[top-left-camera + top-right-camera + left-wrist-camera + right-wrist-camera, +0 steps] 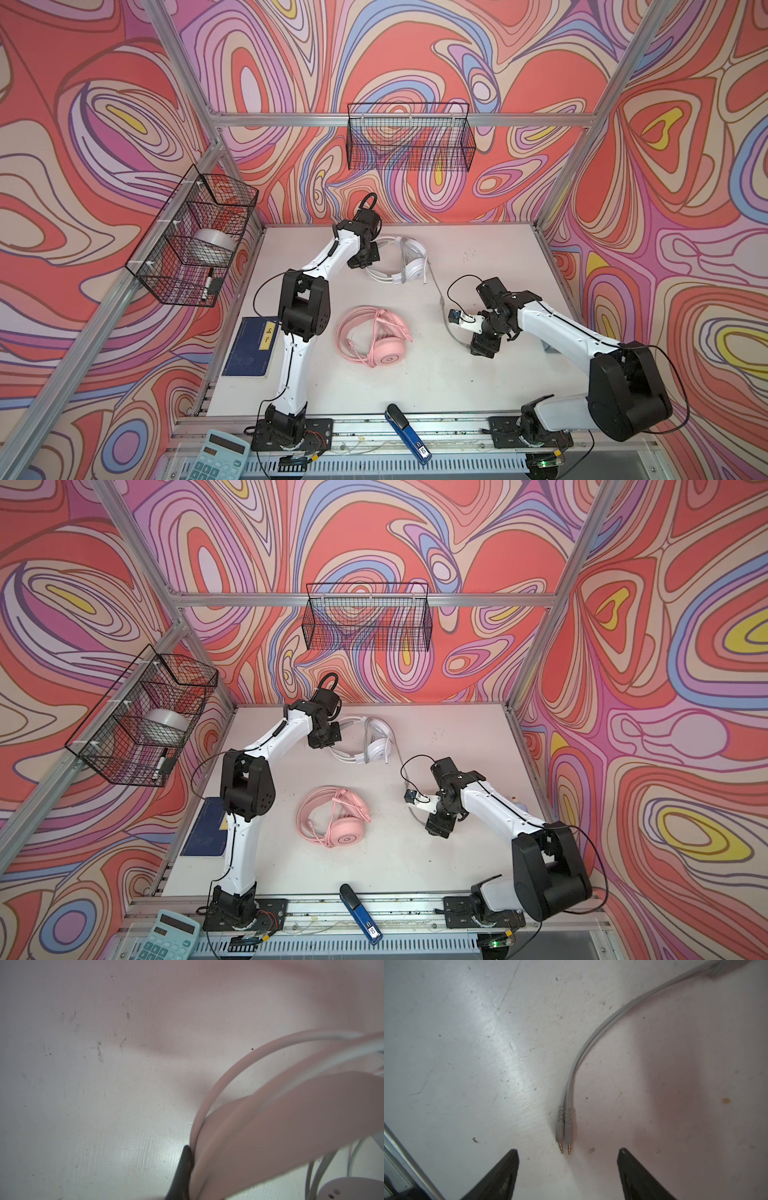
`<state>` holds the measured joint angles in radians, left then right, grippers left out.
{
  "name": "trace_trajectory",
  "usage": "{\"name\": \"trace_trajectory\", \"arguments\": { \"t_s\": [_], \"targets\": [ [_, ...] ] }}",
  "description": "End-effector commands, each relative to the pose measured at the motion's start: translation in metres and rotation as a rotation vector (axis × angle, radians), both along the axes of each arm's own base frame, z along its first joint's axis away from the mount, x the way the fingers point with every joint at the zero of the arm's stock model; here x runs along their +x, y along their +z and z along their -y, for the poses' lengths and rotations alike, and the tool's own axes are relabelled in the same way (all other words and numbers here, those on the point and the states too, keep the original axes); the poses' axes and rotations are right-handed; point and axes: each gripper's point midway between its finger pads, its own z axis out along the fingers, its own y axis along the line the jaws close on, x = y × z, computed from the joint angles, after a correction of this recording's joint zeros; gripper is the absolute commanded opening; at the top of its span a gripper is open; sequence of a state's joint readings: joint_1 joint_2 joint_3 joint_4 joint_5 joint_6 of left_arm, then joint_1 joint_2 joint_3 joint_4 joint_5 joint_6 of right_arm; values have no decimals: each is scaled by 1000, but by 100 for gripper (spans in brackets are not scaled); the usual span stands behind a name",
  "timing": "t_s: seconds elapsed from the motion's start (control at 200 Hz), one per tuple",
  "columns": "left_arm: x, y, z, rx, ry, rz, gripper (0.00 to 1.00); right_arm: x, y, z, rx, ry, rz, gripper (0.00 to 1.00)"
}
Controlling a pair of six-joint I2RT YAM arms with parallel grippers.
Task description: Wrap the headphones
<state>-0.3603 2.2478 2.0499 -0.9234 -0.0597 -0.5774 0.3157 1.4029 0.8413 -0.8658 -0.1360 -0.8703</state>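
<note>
The white headphones (409, 259) lie upper centre of the table (478, 374) in a top view, headband (270, 1136) clamped in the left gripper (365, 257), while the right gripper (568, 1153), jaws apart and empty, hangs just short of the plugs (564, 1126) of the grey cable (591, 1043): closing on that end to begin winding seems next

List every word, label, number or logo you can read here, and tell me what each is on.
"孟子": on the yellow strip of the blue book, in a top view.
Calculator: key markings too small to read.
Blue stapler: white sticker with dark print, too blurred to read.
Pink headphones and white headphones: a small mark on each earcup, not legible.
The wrist views show no text.
</note>
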Motion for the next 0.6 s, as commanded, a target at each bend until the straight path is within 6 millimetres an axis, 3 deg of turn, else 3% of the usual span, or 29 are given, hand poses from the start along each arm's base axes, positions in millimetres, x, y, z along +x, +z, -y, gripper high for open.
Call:
{"name": "trace_trajectory", "arguments": {
  "t_s": [0.0, 0.205, 0.401, 0.596],
  "targets": [
    [8, 8, 3, -43, 11, 23, 0, -5, -13, 6, -37, -3, -22, 77],
    [7, 5, 5, -50, 9, 17, 0, -4, -26, 5, -32, -11, -9, 65],
    [5, 4, 4, -52, 9, 17, 0, 1, -35, 6, -50, -32, -1, 60],
    [3, 2, 4, -54, 8, 10, 0, -9, -49, 5, -101, 4, -29, 52]
  ]
}}
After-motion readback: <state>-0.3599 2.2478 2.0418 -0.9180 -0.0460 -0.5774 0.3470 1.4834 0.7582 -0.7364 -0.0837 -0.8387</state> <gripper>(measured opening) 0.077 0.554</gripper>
